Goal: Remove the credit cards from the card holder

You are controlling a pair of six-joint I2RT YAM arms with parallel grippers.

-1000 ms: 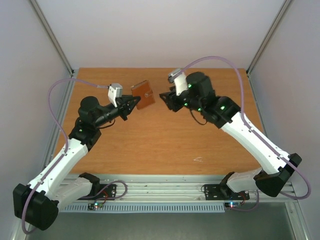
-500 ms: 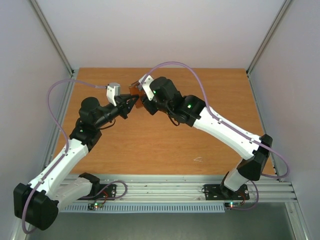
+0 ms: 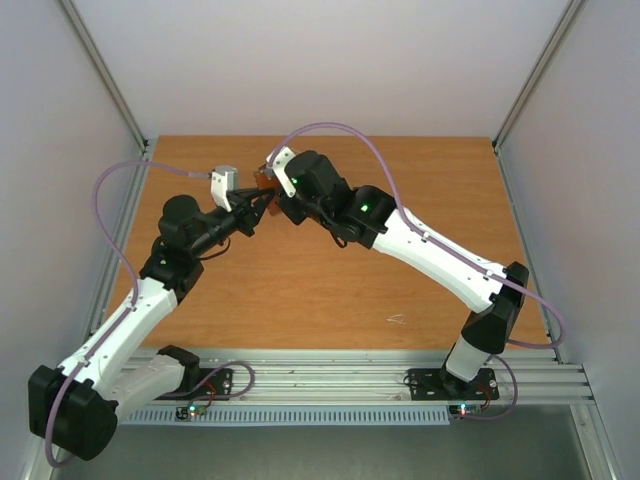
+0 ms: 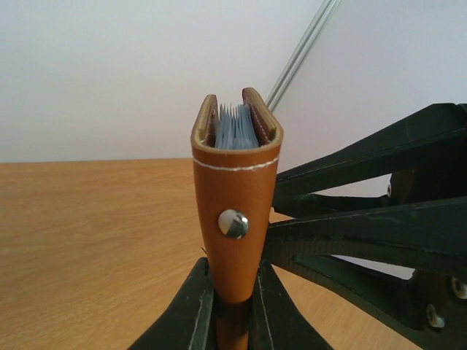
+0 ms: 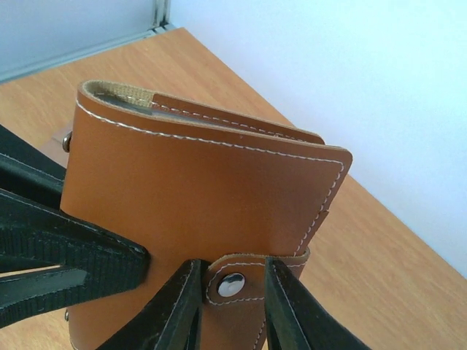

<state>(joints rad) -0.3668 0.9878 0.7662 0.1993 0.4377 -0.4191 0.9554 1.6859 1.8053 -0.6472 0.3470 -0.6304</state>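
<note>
The brown leather card holder (image 4: 235,175) is closed and held up in the air above the table. My left gripper (image 4: 233,313) is shut on its lower edge. Pale blue-grey layers (image 4: 235,131) show between its covers; no separate credit cards can be made out. In the right wrist view the card holder (image 5: 197,182) fills the frame, and its snap tab (image 5: 237,286) lies between the fingers of my right gripper (image 5: 232,306), which is open around the tab. In the top view the card holder (image 3: 264,181) is mostly hidden between the left gripper (image 3: 262,206) and right gripper (image 3: 280,204).
The wooden table (image 3: 330,280) lies below, with white walls on three sides. A small pale mark (image 3: 396,320) is on the table near the front. Both arms meet at the back left of centre.
The right arm has swung left across the table to the card holder, and its fingers now stand on either side of the tab. The left arm holds the card holder in the same place.
</note>
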